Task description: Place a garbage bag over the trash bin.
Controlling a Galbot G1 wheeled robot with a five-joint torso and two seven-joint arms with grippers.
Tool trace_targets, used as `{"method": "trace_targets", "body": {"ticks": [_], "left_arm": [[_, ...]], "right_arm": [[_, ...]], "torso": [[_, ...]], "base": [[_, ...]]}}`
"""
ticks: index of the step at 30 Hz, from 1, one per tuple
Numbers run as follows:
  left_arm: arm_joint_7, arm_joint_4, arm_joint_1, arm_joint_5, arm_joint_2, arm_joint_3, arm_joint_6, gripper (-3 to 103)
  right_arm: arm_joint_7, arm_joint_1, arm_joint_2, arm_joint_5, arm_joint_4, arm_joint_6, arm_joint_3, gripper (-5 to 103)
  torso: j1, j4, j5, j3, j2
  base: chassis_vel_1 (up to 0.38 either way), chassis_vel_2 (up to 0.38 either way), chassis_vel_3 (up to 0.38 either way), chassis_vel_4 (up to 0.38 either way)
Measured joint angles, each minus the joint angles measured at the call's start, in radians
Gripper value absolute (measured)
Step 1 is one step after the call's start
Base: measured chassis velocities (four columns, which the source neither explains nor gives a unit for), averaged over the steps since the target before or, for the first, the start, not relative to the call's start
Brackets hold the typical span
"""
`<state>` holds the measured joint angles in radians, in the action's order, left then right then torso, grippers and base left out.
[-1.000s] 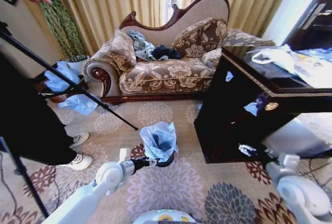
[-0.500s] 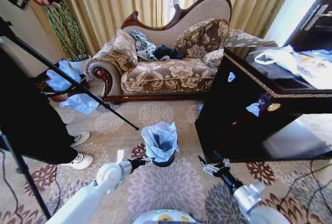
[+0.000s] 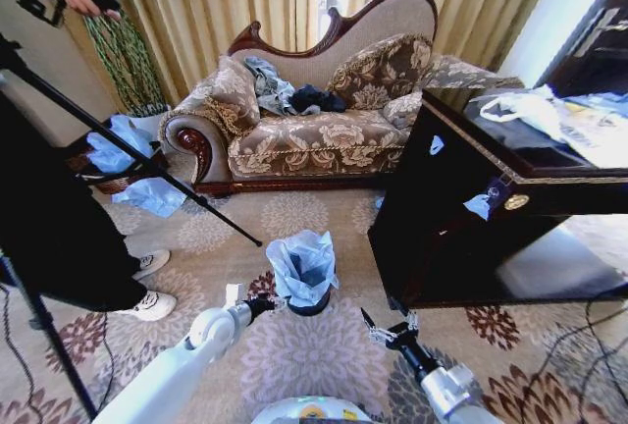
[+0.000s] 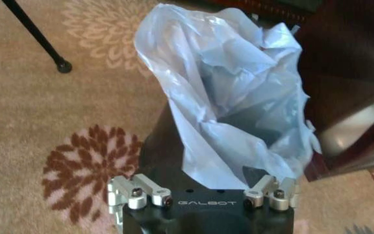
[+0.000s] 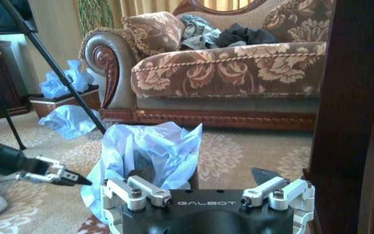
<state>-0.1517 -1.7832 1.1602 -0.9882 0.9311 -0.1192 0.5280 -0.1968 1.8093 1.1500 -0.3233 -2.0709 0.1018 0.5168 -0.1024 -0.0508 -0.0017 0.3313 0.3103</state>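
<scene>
The trash bin (image 3: 312,303) stands upright on the patterned carpet (image 3: 324,345), its long axis vertical, just off the near left corner of the dark desk (image 3: 461,218) and in front of the sofa (image 3: 314,120). The garbage bag (image 3: 302,265) sits in it mouth upward, crumpled, its edges draped over the rim and hanging down outside the bin; from the left wrist view the bag (image 4: 233,97) rises out of the bin's black wall (image 4: 158,151) and leans toward the desk side. There is one bin and one pale bag in it.

The left gripper (image 3: 276,302) is low on the robot's left of the bin, reaching its side near the bag's lower edge; in the right wrist view its jaws (image 5: 70,178), still nearly wide open, are just beside the bag (image 5: 151,151), and they do not yet pinch any plastic. The right gripper (image 3: 386,334) hovers over the carpet on the bin's right, near the desk's corner and apart from the bag, jaws spread open and holding nothing.

Two more bunches of blue plastic lie by the sofa's left end: one in a basket (image 3: 116,144), one on the floor (image 3: 149,195). One white printed bag (image 3: 535,110) rests on the desk top. Clothes (image 3: 289,90) are heaped on the sofa seat, tan curtains (image 3: 226,2) hang behind it, and a tripod leg (image 3: 147,164) slants across the carpet at the left.
</scene>
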Motion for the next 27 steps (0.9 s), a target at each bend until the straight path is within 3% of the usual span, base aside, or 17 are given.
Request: {"method": "trace_targets", "body": {"ticks": [2, 8, 11, 14, 17, 23, 25, 27], "left_arm": [[0.014, 0.025, -0.016, 0.013, 0.005, 0.005, -0.014, 89], [0.059, 0.047, -0.03, 0.023, -0.001, 0.006, -0.047, 62], [0.071, 0.041, -0.017, 0.023, -0.008, 0.001, -0.058, 57], [0.092, 0.023, 0.011, 0.023, -0.019, -0.011, -0.079, 41], [0.099, 0.018, 0.025, 0.023, -0.022, -0.02, -0.089, 36], [0.116, 0.018, 0.073, 0.044, -0.022, -0.039, -0.122, 7], [0.12, 0.019, 0.079, 0.051, -0.022, -0.04, -0.127, 7], [0.127, 0.006, 0.084, 0.054, -0.023, -0.05, -0.136, 1]], "right_arm": [[0.002, 0.002, 0.005, 0.004, 0.002, -0.001, -0.004, 100], [0.008, 0.008, 0.016, 0.021, 0.017, 0.0, -0.013, 100], [0.011, 0.008, 0.018, 0.023, 0.021, 0.0, -0.013, 100], [0.015, 0.007, 0.02, 0.024, 0.023, 0.0, -0.015, 100], [0.018, 0.006, 0.02, 0.023, 0.025, 0.0, -0.018, 100], [0.022, -0.001, 0.02, 0.022, 0.029, 0.0, -0.03, 100], [0.022, -0.001, 0.02, 0.022, 0.03, 0.0, -0.031, 100], [0.022, -0.002, 0.019, 0.023, 0.03, 0.0, -0.032, 100]], "torso": [[0.0, -0.0001, -0.0001, 0.0, 0.0], [0.0, -0.0001, 0.0, 0.0, 0.0], [0.0, -0.0001, 0.0, 0.0, 0.0], [0.0, 0.0, 0.0, 0.0, 0.0], [0.0, 0.0, 0.0, 0.0, 0.0], [0.0, 0.0, -0.0001, 0.0, 0.0], [0.0, 0.0, -0.0001, 0.0, 0.0], [0.0, 0.0, -0.0001, 0.0, 0.0]], "base": [[0.0, 0.0, 0.0, 0.0], [0.0, 0.0, 0.0, 0.0], [0.0, 0.0, 0.0, 0.0], [0.0, 0.0, 0.0, 0.0], [0.0, 0.0, 0.0, 0.0], [0.0, 0.0, 0.0, 0.0], [0.0, 0.0, 0.0, 0.0], [0.0, 0.0, 0.0, 0.0]]}}
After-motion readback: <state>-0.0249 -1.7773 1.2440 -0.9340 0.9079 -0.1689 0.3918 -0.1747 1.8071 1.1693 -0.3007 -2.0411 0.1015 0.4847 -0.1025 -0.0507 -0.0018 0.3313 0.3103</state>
